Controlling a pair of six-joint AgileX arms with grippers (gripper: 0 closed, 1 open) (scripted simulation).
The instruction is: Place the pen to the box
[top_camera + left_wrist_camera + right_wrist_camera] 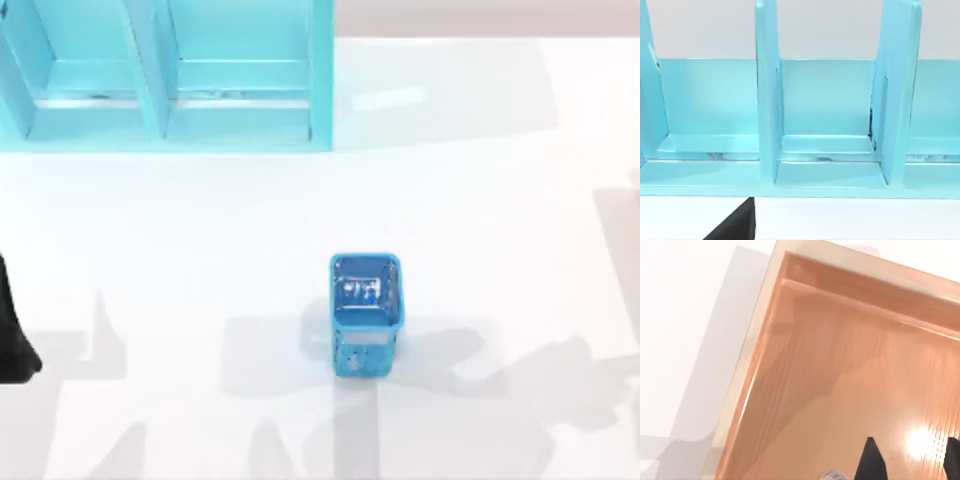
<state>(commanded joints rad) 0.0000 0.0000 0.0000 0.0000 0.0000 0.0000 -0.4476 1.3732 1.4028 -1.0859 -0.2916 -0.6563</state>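
Two fingertips of the right gripper (910,460) stand apart, empty, over the orange box (805,257). A grey tip beside them may be the pen (835,474), so delivery looks nearly done. The left arm (12,330) sits parked at the table's left edge.

Top view looking straight down on the white counter (200,220), turquoise shelf rack (160,80) at 11 o'clock, left wrist view level and close facing that same rack (830,125), right wrist view steeply down, close over an orange tray (850,380)
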